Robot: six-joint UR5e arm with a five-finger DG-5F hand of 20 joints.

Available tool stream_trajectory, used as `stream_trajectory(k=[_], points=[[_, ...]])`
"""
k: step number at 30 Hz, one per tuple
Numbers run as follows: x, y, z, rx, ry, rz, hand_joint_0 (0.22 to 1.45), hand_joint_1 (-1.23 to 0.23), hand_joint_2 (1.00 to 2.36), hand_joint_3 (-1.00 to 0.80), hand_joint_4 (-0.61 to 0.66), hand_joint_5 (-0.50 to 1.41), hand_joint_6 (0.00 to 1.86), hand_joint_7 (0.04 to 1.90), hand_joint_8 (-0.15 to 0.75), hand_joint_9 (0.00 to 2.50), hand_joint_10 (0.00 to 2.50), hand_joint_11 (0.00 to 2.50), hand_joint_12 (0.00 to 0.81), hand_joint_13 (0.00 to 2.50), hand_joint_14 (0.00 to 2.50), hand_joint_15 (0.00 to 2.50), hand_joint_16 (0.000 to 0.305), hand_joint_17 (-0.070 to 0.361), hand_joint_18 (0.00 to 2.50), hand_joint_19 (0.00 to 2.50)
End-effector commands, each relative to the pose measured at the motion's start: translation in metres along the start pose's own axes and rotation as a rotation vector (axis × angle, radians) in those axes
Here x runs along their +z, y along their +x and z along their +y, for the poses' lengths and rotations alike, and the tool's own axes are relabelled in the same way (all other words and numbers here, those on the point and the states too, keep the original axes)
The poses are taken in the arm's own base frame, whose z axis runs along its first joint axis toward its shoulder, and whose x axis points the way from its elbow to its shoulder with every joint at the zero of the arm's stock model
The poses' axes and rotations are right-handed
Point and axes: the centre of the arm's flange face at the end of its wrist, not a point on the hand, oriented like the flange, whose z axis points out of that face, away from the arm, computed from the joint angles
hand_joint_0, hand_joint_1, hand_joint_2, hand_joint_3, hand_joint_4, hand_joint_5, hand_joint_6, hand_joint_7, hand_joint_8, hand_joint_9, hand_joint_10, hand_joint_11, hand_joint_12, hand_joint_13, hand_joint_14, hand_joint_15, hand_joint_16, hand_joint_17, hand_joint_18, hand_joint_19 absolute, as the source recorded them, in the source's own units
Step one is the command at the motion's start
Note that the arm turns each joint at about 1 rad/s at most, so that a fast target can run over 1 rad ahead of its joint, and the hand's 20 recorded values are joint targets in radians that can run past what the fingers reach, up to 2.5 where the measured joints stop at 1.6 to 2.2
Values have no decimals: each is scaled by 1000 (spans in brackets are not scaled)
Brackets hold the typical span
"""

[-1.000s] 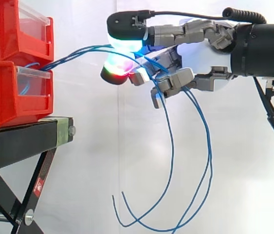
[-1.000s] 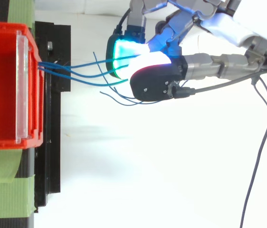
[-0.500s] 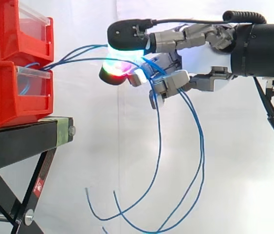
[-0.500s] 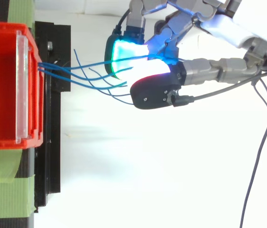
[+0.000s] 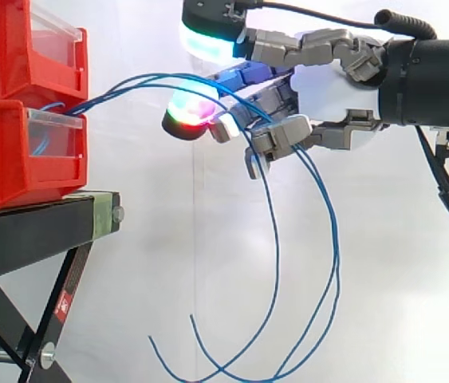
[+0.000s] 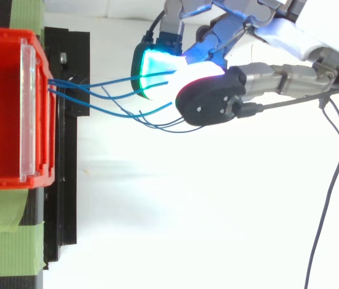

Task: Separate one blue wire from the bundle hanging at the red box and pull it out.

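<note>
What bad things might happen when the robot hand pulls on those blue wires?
1. Several blue wires lie across the robot hand together, so a pull might drag out more than one.
2. They cross each other where they hang below the robot hand, so they could tangle.
3. They lead into the lower red box, so a hard tug might shift it on the black stand.

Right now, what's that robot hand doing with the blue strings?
The robot hand is working at a bundle of blue wires that comes out of the lower red bin on a black stand. The wires run across the hand and hang in long loops below it. None looks pulled out of the bin yet.
</note>
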Motion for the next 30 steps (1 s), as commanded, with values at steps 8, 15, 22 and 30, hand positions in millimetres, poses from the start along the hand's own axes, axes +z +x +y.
stream_trajectory(k=[8,15,22,30], points=[[-1,1,0,-2,4,3,622,-634,1019,-303,195,-180,819,1139,378,1178,20,1293,330,1392,753,1493,46,104,978,1179],[0,0,-1,-2,4,2,597,-643,1024,-208,190,-169,836,1159,387,1222,20,1306,336,1410,793,1475,47,105,1016,1204],[0,0,0,-2,4,3,548,-488,1007,-433,213,-161,801,1164,391,1238,22,1281,349,1420,834,1434,50,113,1048,1190],[0,0,0,-2,2,3,610,-541,1014,-359,205,-148,788,1167,379,1293,22,1321,332,1441,804,1463,47,105,1045,1209]])
